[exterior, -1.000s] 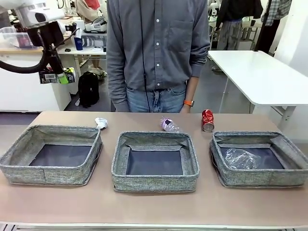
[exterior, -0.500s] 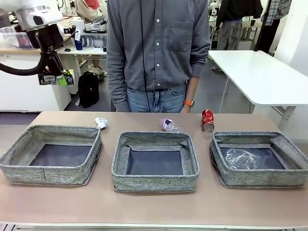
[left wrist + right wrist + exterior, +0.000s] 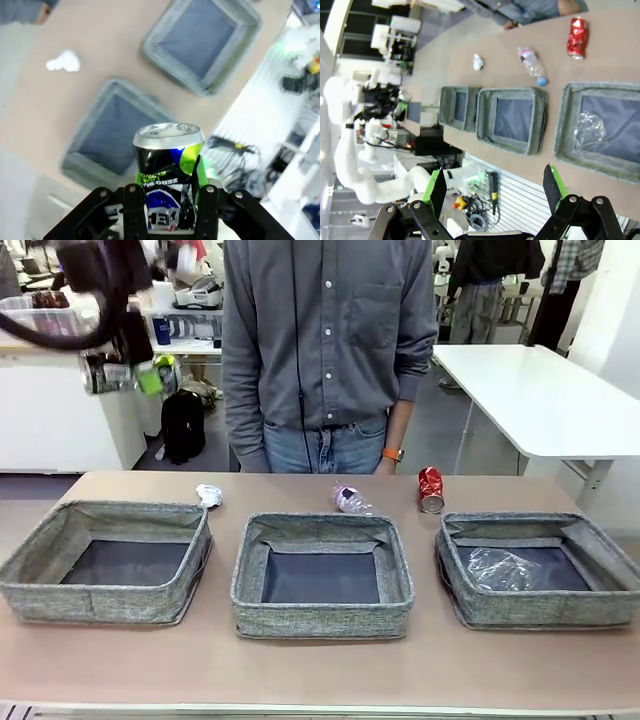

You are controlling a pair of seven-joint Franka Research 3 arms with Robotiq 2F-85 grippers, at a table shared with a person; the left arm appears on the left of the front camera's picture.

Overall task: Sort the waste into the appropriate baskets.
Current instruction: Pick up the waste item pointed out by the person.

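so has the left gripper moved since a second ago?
Yes. The left gripper, holding the dark can, has risen and edged right, nearer the black backpack behind the table.

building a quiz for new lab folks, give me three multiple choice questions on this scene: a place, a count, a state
1. Where is the red can? A in the person's hand; B on the floor; C on the table behind the right basket.
2. How many baskets hold something? A none; B one; C three.
3. What are the left fingers doing? A gripping a dark can; B standing open, empty; C gripping a paper wad.
Answers: C, it lies on bare tabletop past that basket's far wall; B, a clear crumpled plastic bag lies in the right basket, the left basket and middle basket show bare bases; A, they clamp the can in the air.
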